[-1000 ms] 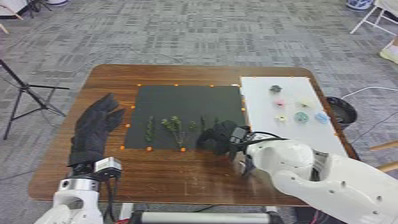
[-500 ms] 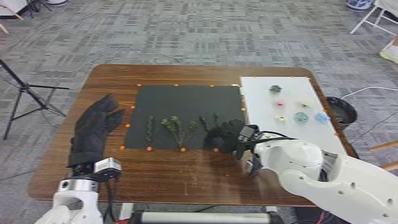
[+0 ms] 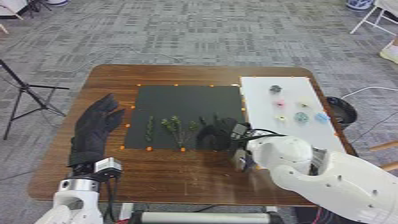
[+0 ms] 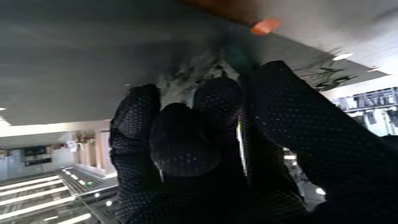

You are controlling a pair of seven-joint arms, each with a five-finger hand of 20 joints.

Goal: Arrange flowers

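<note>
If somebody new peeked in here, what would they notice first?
Probably the big dark board on the brown table, with green sprigs laid on it and the right robot hand over its near right part. Beside it, a white sheet holds small pastel flowers.

Mat point(image 3: 182, 100) on table point(image 3: 160, 182); sheet point(image 3: 311, 140) right of mat; sprigs point(image 3: 149, 129) on mat's near half; flower heads point(image 3: 301, 117) on sheet.

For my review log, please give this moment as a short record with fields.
Left hand: open, on the left side of the brown table
Right hand: at the dark mat's near right corner
Dark mat: green sprigs laid out
White sheet: right of the mat, small flowers spread on it
Arrangement: sprigs and flowers apart
</note>
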